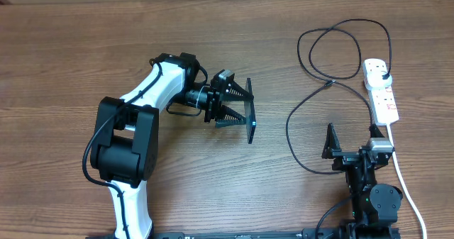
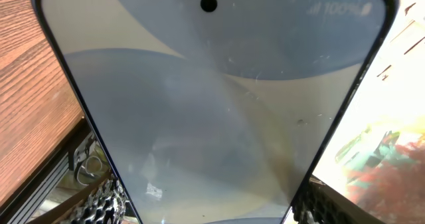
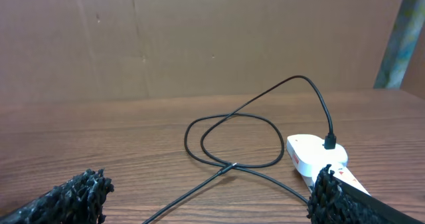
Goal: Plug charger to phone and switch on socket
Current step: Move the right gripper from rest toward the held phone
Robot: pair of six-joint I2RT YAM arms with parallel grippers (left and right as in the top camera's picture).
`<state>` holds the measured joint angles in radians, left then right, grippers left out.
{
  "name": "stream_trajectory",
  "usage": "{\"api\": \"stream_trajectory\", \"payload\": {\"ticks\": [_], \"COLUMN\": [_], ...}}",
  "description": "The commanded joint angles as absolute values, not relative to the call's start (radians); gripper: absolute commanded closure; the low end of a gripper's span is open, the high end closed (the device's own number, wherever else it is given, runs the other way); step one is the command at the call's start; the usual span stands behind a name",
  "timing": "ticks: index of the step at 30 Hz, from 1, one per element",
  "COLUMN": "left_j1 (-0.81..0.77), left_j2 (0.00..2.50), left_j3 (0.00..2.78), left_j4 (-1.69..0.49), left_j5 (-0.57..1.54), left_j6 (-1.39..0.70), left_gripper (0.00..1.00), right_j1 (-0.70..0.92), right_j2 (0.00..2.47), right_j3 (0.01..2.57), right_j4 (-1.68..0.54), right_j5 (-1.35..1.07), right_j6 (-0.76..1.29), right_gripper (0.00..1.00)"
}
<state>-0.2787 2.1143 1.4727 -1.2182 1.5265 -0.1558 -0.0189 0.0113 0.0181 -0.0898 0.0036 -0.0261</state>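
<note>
Left tool (image 1: 237, 104) is closed onto the slim rectangular smartphone (image 1: 250, 115), one finger on each long edge. In the overhead view this phone sits at centre frame and is seen edge-on as a thin dark slab. In the left wrist view its screen (image 2: 212, 104) fills the frame, showing grey-blue and pale curved shapes, with a punch-hole lens at top centre. Whether its lower edge touches the brown wooden tabletop (image 1: 106, 40) cannot be told.

Right tool (image 1: 351, 143) is at lower right of the overhead view, fingers spread wide with nothing between them; the right wrist view confirms this (image 3: 199, 204).

Narrow white power strip (image 1: 381, 90) lies at the right side, just above the right tool. A black plug (image 1: 384, 74) is seated in its upper outlet. From it the long thin black cable (image 1: 333, 84) loops toward the upper left, crosses itself, then curves down toward the right arm; its tip is not discernible. A thick white cord (image 1: 404, 179) runs from the strip to the lower right edge.
</note>
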Motion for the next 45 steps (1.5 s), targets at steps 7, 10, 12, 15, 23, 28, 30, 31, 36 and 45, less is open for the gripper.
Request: {"api": "stream_trajectory", "payload": {"ticks": [7, 10, 12, 15, 23, 28, 30, 31, 36, 45], "left_j1": [-0.273, -0.273, -0.273, -0.273, -0.273, -0.273, -0.273, -0.273, -0.273, -0.273], "left_j2": [2.122, 2.122, 2.122, 2.122, 2.122, 2.122, 2.122, 2.122, 2.122, 2.122], "left_j3": [1.501, 1.501, 1.501, 1.501, 1.501, 1.501, 1.501, 1.501, 1.501, 1.501], "left_j4": [-1.219, -1.219, -1.218, -1.219, -1.219, -1.219, -1.219, -1.219, -1.218, -1.200], "left_j5": [1.580, 1.580, 1.579, 1.579, 1.579, 1.579, 1.579, 1.579, 1.578, 1.579], "left_j6": [-0.165, -0.165, -0.165, -0.165, -0.165, -0.165, -0.165, -0.165, -0.164, -0.164], "left_gripper": [0.43, 0.44, 0.43, 0.43, 0.44, 0.43, 0.43, 0.44, 0.43, 0.43], "right_j1": [-0.015, -0.015, -0.015, -0.015, -0.015, -0.015, -0.015, -0.015, -0.015, -0.015], "right_j2": [0.005, 0.005, 0.005, 0.005, 0.005, 0.005, 0.005, 0.005, 0.005, 0.005], "right_j3": [0.007, 0.008, 0.007, 0.008, 0.008, 0.008, 0.007, 0.008, 0.008, 0.008], "right_j4": [-0.084, -0.084, -0.084, -0.084, -0.084, -0.084, -0.084, -0.084, -0.083, -0.067], "right_j5": [-0.002, -0.002, -0.002, -0.002, -0.002, -0.002, -0.002, -0.002, -0.003, -0.211], "right_j6": [-0.027, -0.028, -0.028, -0.028, -0.028, -0.028, -0.028, -0.028, -0.027, 0.604], "right_gripper": [0.00, 0.00, 0.00, 0.00, 0.00, 0.00, 0.00, 0.00, 0.00, 0.00]}}
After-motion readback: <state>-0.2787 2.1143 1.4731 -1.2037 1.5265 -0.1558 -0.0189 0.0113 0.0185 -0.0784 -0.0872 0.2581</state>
